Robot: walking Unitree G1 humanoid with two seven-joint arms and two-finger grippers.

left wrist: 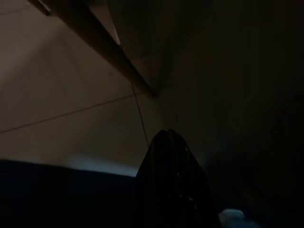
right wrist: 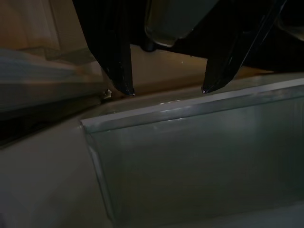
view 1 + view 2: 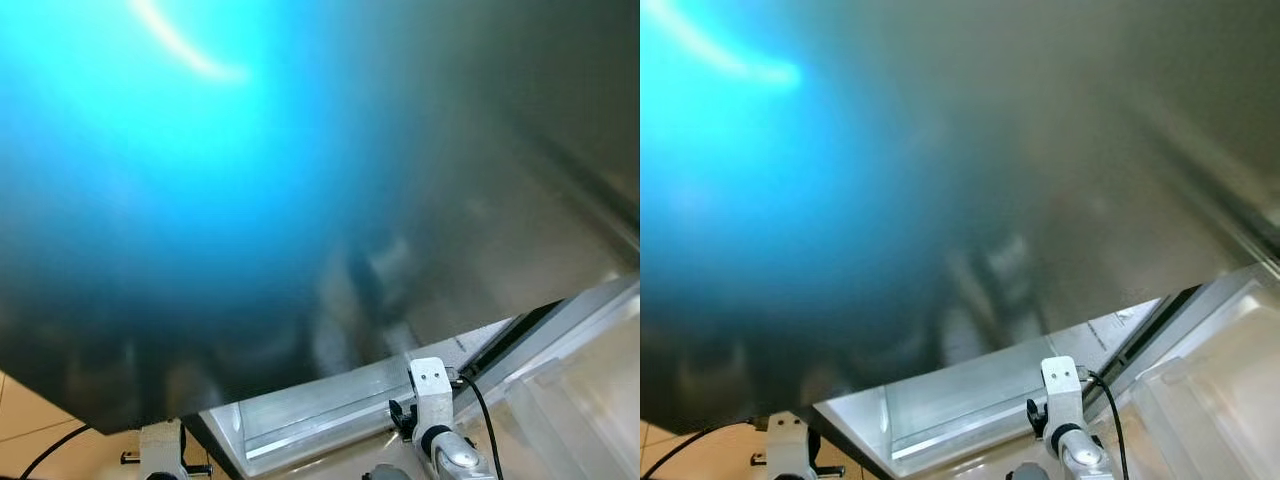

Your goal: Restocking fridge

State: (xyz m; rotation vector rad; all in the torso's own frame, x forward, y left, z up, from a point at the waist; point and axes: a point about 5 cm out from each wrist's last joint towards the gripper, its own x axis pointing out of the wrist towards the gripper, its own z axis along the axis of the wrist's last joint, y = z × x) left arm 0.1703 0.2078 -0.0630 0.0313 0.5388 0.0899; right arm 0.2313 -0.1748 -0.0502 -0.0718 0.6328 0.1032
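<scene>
Standing very close to the fridge door (image 3: 470,180), a brushed grey metal face with a strong blue glare (image 3: 170,150) washed over its left half. Below the door's lower edge, one clear plastic door bin (image 3: 330,405) and, to the right, pale translucent fridge interior parts (image 3: 575,395), hard to tell apart.

Right gripper (image 2: 166,90) held just above the near rim of the clear bin (image 2: 190,142), its two black fingers (image 2: 121,61) spread moderately apart with nothing between the tips. A rounded pale shape sits higher up between the fingers, too dim to say whether part of the gripper or something carried. Right wrist (image 3: 432,400) visible at the bottom of the head views, a black cable trailing from it.

Left gripper (image 1: 171,180) hanging low over the tiled floor (image 1: 66,99), one dark finger mass visible; cannot tell how far open. Left wrist (image 3: 160,445) at the lower edge near another cable.

Judged as early or between items: no food or bottles visible anywhere, bin appearing bare, so stocking apparently mostly left to do.

Count: one door, one bin clearly seen, two grippers, zero groceries.
</scene>
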